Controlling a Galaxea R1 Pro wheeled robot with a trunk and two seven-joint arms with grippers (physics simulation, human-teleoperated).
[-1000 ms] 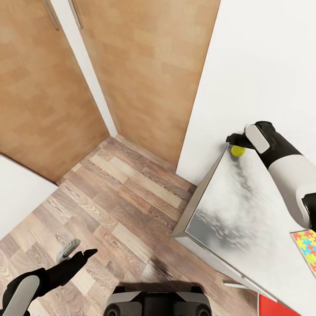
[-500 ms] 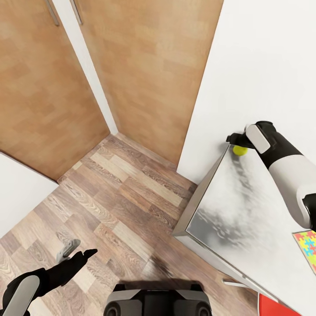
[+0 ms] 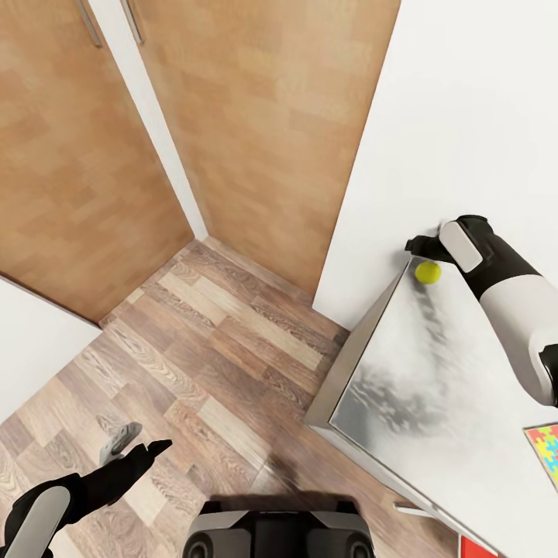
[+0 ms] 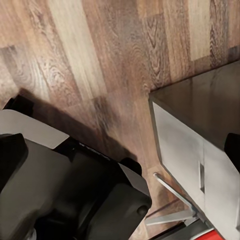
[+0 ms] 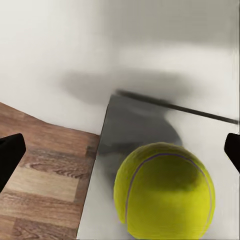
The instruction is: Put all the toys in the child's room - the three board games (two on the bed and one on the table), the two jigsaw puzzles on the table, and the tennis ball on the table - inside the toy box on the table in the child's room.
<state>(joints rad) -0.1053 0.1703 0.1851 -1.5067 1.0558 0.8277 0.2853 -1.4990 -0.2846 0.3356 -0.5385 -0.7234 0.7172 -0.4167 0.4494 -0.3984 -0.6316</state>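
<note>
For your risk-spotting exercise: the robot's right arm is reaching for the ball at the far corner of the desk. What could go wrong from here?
1. The tennis ball sits near the table's corner edge; a nudge from the right gripper might roll it onto the floor.
2. The wall is close behind, so the gripper could bump it.

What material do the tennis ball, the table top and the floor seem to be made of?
Tennis ball: apparently matte felt, yellow-green with a pale curved seam line.
Table top: a smooth, glossy pale grey surface that carries blurred dark reflections; possibly laminate or lacquer.
Floor: wood planks or wood-look laminate, with visible grain and plank joints.
</note>
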